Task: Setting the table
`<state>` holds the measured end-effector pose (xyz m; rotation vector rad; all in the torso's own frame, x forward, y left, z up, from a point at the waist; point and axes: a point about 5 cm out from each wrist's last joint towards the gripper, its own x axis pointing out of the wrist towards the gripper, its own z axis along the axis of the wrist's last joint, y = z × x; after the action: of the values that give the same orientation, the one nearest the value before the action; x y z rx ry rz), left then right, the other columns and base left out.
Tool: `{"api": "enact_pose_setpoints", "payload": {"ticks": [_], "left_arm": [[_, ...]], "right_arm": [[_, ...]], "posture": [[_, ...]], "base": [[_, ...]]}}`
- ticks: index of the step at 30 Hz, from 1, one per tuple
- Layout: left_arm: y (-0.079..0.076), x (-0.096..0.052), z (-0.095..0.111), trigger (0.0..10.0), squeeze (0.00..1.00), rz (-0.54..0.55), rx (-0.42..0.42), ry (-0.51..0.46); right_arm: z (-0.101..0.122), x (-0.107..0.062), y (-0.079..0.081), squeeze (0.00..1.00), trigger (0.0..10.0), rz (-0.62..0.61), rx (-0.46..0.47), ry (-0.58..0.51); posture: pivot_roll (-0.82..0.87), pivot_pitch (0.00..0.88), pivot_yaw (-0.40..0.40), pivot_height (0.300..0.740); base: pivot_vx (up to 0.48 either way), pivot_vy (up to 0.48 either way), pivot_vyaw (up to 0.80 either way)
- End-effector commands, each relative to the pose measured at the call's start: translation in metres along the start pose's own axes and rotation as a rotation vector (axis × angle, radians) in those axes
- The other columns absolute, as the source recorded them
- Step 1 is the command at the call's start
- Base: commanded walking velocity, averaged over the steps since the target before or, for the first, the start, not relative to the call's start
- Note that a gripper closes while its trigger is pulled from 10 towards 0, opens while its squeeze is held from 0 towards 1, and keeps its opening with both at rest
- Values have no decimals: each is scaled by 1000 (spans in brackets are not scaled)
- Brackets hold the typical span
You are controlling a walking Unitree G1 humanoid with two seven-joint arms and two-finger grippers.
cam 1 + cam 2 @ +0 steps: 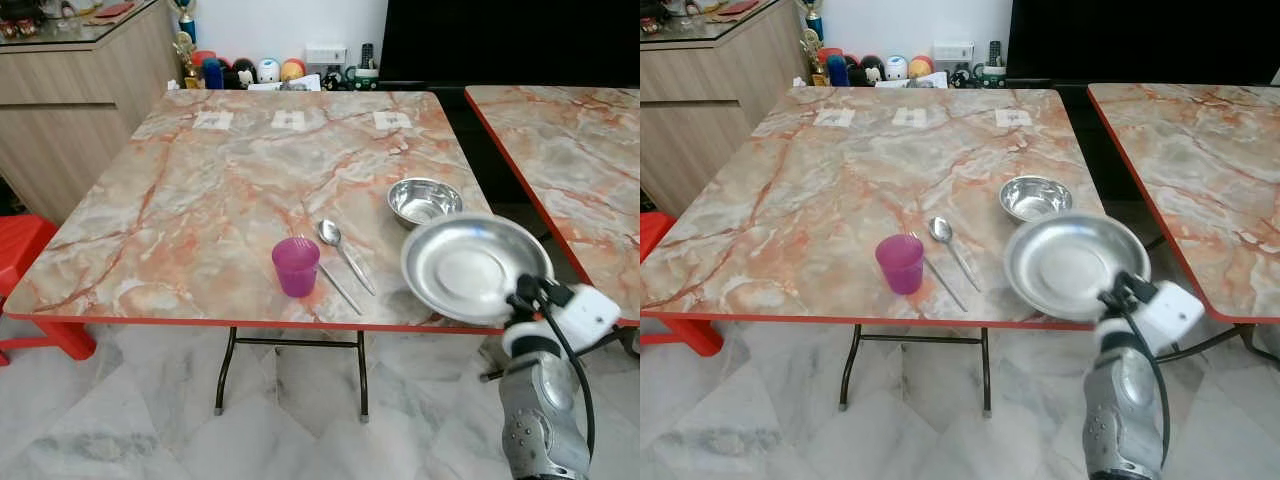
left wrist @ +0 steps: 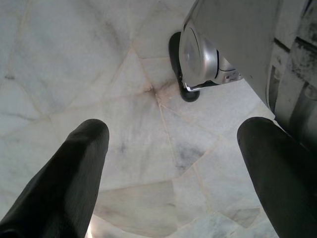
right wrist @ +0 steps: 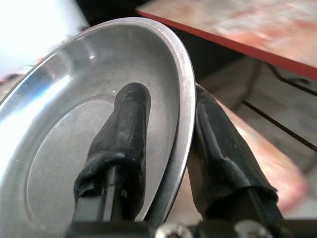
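right pincer (image 3: 163,144) | clamped on steel plate (image 1: 470,262) rim | over table (image 1: 200,200) edge

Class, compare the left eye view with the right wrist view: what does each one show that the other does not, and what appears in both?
Left eye view alone: the purple cup, spoon and small steel bowl laid out on the near table, with the wooden cabinet behind.

Right wrist view alone: how the right gripper grips, one black finger inside the dish, the other under its rim.

Both: the steel plate held by the right gripper, and the second table's red edge.
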<state>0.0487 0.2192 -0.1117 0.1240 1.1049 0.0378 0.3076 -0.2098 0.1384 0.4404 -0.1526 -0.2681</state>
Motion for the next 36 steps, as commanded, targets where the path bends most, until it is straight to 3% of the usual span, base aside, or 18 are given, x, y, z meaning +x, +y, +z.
{"api": "enact_pose_setpoints", "payload": {"ticks": [1, 8, 16, 18, 36], "left_arm": [[0, 1, 1, 10000, 0, 9, 2, -4], [-1, 1, 2, 10000, 0, 12, -1, -4], [11, 1, 6, 10000, 0, 47, 24, -9], [11, 1, 4, 10000, 0, 50, 53, 8], [7, 1, 2, 10000, 0, 38, 55, 12]], "right_arm": [[14, 1, 4, 0, 10000, 33, 29, -48], [19, 2, 2, 0, 10000, 2, 93, -95], [3, -6, 6, 0, 10000, 0, 121, -30], [0, -6, 5, 0, 10000, -14, 118, -16], [1, -2, 4, 0, 10000, -42, 113, -18]], "posture": [[-18, 67, -13, 740], [-13, 57, -9, 740], [-19, 49, -12, 740], [-19, 46, -12, 740], [-35, 40, -20, 740]], "base": [[0, 0, 0], [0, 0, 0], [0, 0, 0], [0, -360, 0], [0, -411, 0]]}}
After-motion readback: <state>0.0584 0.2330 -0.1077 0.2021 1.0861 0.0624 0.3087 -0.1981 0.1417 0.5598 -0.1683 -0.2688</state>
